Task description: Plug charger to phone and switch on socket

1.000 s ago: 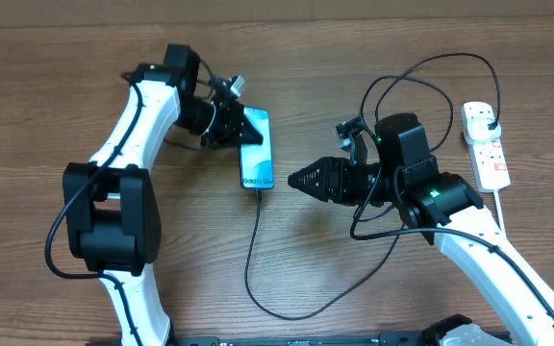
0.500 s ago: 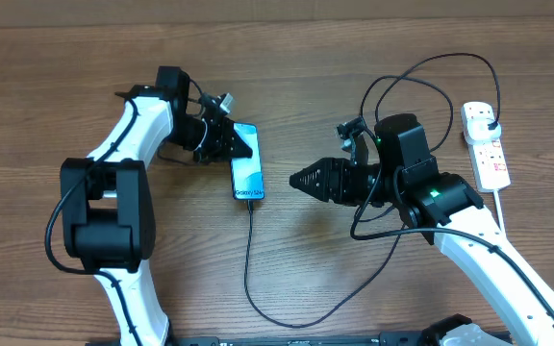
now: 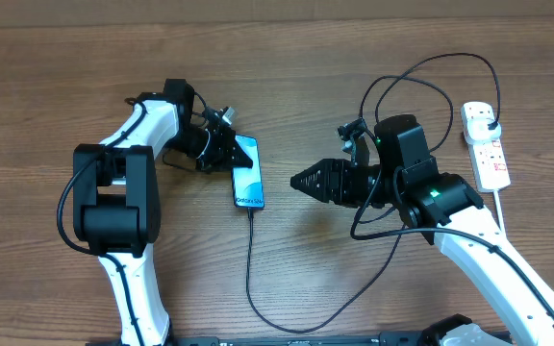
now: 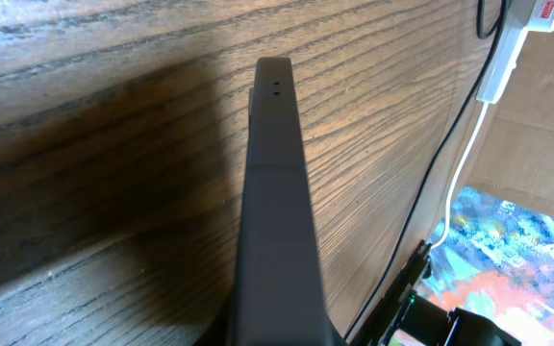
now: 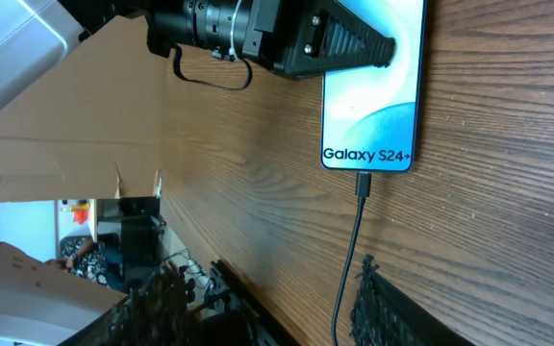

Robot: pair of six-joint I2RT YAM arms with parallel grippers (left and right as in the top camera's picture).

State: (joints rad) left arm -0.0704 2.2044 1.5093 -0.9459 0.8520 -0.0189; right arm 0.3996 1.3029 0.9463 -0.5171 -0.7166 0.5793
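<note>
The phone (image 3: 247, 175) shows its light blue "Galaxy S24+" screen left of centre. My left gripper (image 3: 227, 149) is shut on its far end; in the left wrist view the phone (image 4: 277, 192) runs edge-on out from the jaws. The charger's black connector (image 3: 251, 206) sits in the phone's near end. Its thin cable (image 3: 258, 288) loops along the front and up to a white plug (image 3: 487, 119) in the socket (image 3: 489, 154), a white power strip at the far right. My right gripper (image 3: 301, 180) is open and empty, right of the phone. The right wrist view shows the phone (image 5: 373, 86), the connector (image 5: 363, 185) and my right gripper (image 5: 277, 308).
The power strip's thick white cord (image 3: 500, 207) runs down past my right arm. Cable loops (image 3: 412, 86) lie behind my right arm. The strip's cord also shows in the left wrist view (image 4: 469, 144). A cardboard wall (image 3: 277, 10) borders the table's far edge.
My left gripper has drawn the phone left and toward the front, turning it slightly. The plugged cable followed. The right arm has not moved.
</note>
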